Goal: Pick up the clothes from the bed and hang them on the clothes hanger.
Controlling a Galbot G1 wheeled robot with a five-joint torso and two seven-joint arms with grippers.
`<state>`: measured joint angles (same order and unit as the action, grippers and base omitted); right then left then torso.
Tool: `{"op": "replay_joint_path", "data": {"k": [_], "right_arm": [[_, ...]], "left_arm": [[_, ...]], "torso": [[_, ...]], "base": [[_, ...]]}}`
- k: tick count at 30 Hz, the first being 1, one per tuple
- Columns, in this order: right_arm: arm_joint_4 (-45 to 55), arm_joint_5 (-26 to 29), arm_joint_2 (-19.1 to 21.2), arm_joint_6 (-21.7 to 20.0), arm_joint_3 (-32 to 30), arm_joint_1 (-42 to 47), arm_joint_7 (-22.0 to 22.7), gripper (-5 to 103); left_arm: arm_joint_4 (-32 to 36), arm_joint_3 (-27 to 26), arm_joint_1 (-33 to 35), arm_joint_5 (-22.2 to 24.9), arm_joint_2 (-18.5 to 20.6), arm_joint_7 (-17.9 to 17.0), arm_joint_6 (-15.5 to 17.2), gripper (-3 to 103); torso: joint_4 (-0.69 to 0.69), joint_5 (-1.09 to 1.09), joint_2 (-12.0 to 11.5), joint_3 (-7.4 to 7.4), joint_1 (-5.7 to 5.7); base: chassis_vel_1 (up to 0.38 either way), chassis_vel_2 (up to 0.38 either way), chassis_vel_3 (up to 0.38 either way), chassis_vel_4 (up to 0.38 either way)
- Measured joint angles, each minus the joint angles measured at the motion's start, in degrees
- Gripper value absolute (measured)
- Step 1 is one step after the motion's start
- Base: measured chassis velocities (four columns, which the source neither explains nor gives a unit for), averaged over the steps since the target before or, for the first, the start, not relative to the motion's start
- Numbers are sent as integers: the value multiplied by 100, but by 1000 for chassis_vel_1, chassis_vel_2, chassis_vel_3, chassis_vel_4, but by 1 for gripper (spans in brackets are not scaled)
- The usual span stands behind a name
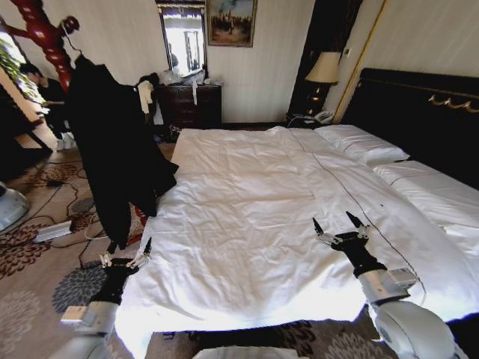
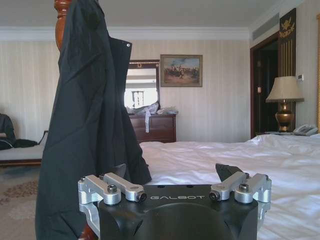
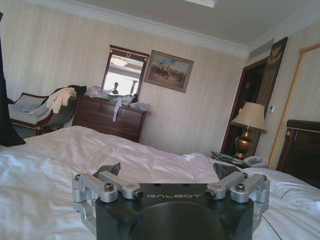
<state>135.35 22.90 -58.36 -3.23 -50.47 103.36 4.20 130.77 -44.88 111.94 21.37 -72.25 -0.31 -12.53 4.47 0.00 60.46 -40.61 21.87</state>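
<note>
Left gripper (image 1: pixel 127 254) and right gripper (image 1: pixel 338 226), both spread and empty, at the bed's (image 1: pixel 247 217) near end; clothes (image 1: pixel 112 149) hang on the clothes hanger (image 1: pixel 46 34) beside the bed.

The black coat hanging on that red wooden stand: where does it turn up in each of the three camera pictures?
Head view: the black coat hangs upper left, on the red-brown stand, beside the bed.
Left wrist view: it fills the left side, close up, above the left gripper.
Right wrist view: a dark sliver at the left edge.
Shared landmark: the framed painting beside the mirror.
</note>
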Motion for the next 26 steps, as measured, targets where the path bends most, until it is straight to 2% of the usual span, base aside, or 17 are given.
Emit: {"op": "replay_joint_path", "data": {"k": [5, 26], "right_arm": [[0, 0, 0, 0, 0, 0, 0, 100], [0, 0, 0, 0, 0, 0, 0, 100]], "left_arm": [[75, 242, 260, -372, -277, 45, -200, 100], [89, 269, 257, -374, -289, -10, -172, 100]], "torso": [[0, 1, -1, 0, 0], [0, 0, 0, -1, 1]], "base": [[0, 0, 0, 0], [0, 0, 0, 0]]}}
